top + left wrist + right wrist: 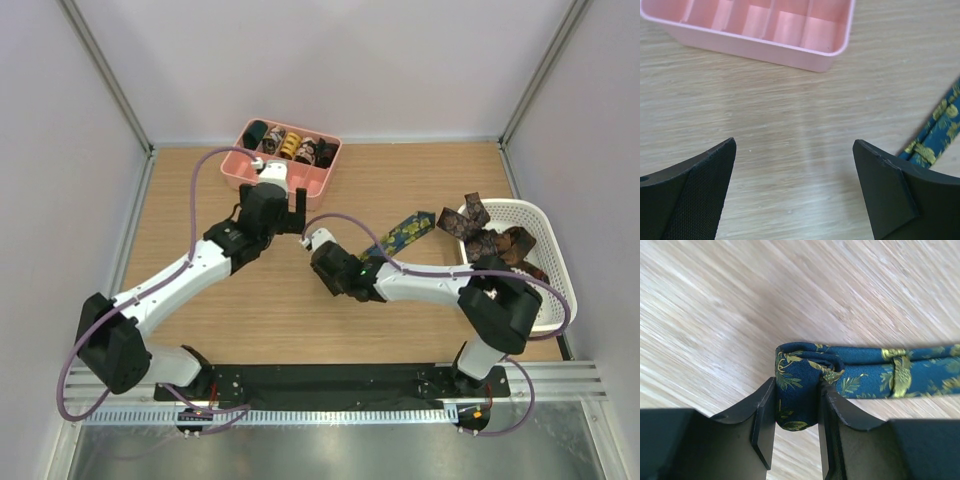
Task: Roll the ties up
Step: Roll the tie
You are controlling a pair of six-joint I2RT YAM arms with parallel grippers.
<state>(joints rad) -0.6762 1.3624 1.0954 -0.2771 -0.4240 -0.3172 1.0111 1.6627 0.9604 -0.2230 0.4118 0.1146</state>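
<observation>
A navy tie (408, 230) with yellow-green print lies stretched across the wooden table, running toward the white basket. Its near end is wound into a small roll (795, 375). My right gripper (797, 385) is shut on that roll, one finger on each side, low over the middle of the table (355, 265). The left gripper (795, 142) hangs open and holds nothing, just in front of the pink tray (765, 47). The flat part of the tie (935, 130) shows at the right edge of the left wrist view.
The pink tray (232, 165) at the back holds several rolled ties (290, 145) in its compartments. A white basket (555, 250) at the right edge holds loose brown and dark patterned ties (490, 238). Walls enclose the table on three sides.
</observation>
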